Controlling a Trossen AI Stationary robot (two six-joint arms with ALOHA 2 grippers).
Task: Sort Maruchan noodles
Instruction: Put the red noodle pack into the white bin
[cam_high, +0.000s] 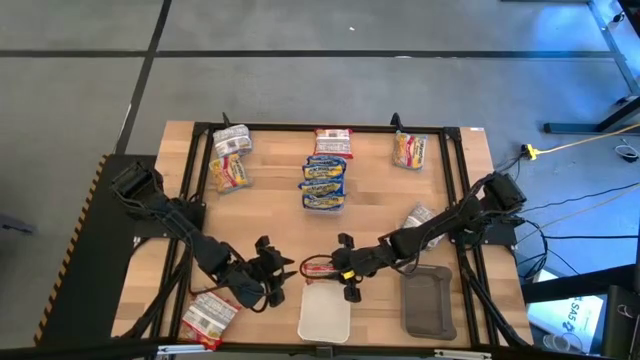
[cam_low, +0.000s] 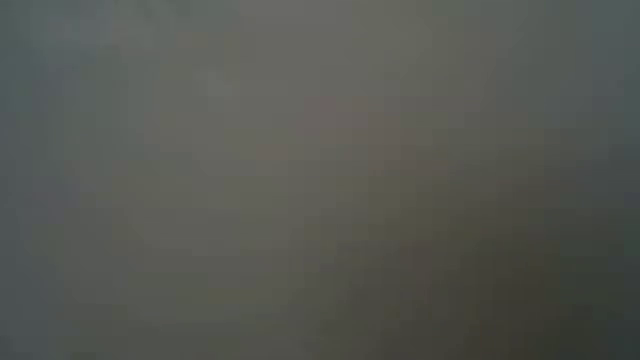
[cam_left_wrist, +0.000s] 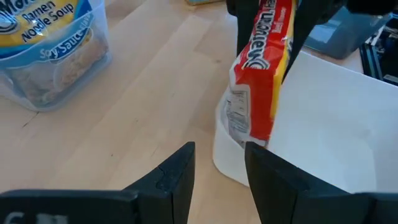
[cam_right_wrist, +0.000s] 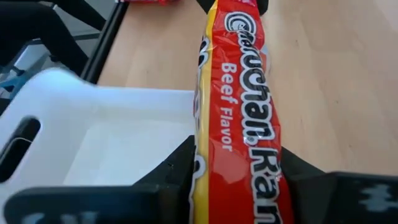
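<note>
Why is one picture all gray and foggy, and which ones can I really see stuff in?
Low view: blank gray blur, nothing readable. Right wrist view: the red packet in the right gripper looms close. Left wrist view: sharp. High view: even light.

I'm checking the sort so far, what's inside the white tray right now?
The white tray looks bare inside. The right gripper holds a red beef packet on edge at its rim, hiding a strip of the floor; the high view can't confirm more.
</note>
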